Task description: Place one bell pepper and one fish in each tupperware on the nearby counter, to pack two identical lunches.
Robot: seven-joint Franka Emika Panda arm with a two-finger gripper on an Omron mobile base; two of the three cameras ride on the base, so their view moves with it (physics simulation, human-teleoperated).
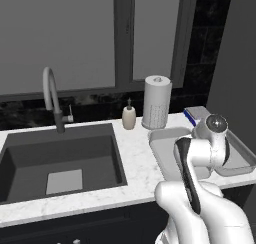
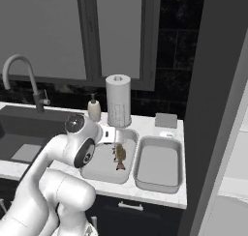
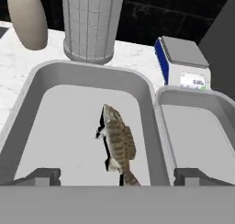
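A brownish fish [image 3: 117,142] lies flat in the left tupperware [image 3: 55,76], also seen as the fish [image 2: 119,156] in that tupperware [image 2: 97,173] from the right base view. Beside it on the right stands the second tupperware [image 3: 202,126] [image 2: 160,165], with nothing in it. My gripper [image 3: 118,177] [image 2: 110,136] hangs just above the left tupperware, open, its fingertips [image 3: 42,176] wide apart and nothing between them. Both containers sit on the white counter [image 1: 135,158]. The bell peppers are out of view.
A paper towel roll [image 3: 92,21] and a soap bottle [image 3: 28,21] stand behind the containers. A blue-and-white box [image 3: 181,62] sits at the back right. The dark sink [image 1: 60,158] with its faucet [image 1: 52,100] lies to the left. A dark wall [image 2: 218,109] closes the right.
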